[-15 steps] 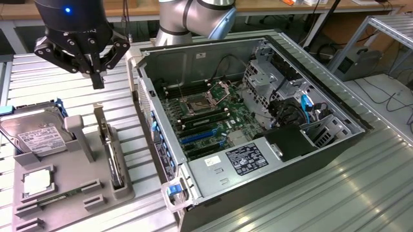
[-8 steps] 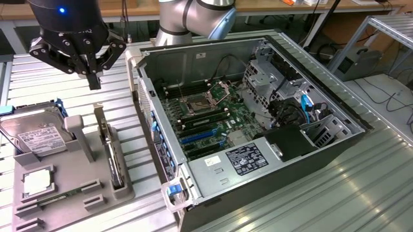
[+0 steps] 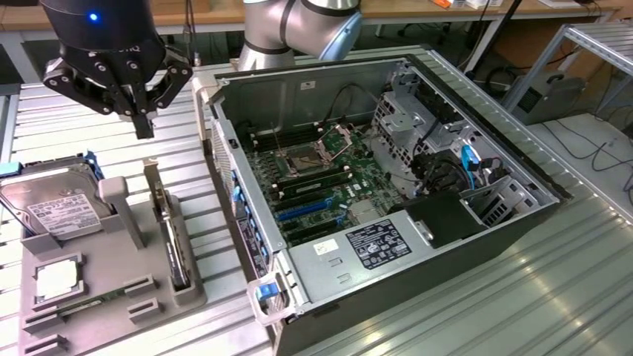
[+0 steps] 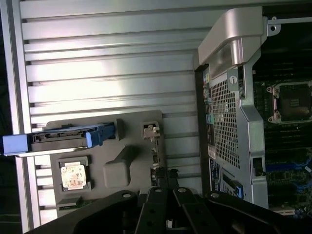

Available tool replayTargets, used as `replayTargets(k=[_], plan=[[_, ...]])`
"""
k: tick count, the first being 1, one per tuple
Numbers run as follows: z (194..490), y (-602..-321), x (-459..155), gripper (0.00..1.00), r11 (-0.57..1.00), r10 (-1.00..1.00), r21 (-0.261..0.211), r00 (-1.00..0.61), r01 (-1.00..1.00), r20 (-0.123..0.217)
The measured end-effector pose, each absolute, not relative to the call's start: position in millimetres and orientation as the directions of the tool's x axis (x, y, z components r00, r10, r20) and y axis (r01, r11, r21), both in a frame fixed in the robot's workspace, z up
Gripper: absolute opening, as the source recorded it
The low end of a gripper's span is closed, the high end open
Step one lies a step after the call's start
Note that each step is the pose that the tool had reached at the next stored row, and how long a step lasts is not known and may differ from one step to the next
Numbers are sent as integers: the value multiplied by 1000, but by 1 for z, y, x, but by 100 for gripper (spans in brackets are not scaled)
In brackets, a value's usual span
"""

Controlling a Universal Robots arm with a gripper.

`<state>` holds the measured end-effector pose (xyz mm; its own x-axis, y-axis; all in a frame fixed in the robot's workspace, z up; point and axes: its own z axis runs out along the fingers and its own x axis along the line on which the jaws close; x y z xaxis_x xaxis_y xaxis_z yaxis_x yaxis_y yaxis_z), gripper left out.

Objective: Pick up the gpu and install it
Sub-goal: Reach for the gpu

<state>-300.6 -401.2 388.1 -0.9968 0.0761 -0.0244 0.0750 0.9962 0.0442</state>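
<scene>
The gpu [image 3: 176, 248] stands on its long edge in a slot of the grey holder tray [image 3: 109, 297], its silver bracket [image 3: 153, 182] at the far end. My gripper [image 3: 144, 132] hangs above that bracket end, well clear of the card, with its fingers drawn together and nothing between them. In the wrist view the gpu [image 4: 154, 146] shows edge-on along the tray [image 4: 126, 126], just beyond my gripper [image 4: 167, 178]. The open computer case [image 3: 396, 170] lies on the exterior view's right, with the motherboard's blue expansion slots [image 3: 302, 211] exposed.
The tray also holds a silver hard drive [image 3: 59, 208] in a blue caddy, a processor chip [image 3: 58, 276] and a narrow memory stick [image 3: 79, 308]. The case's rear panel [image 4: 229, 107] rises beside the tray. All of it rests on a ribbed metal table [image 3: 514, 297].
</scene>
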Motion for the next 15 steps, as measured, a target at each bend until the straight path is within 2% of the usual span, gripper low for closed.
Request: replayTargets(k=[15], plan=[[388, -435, -301, 11, 996, 76, 44, -997, 75, -24]])
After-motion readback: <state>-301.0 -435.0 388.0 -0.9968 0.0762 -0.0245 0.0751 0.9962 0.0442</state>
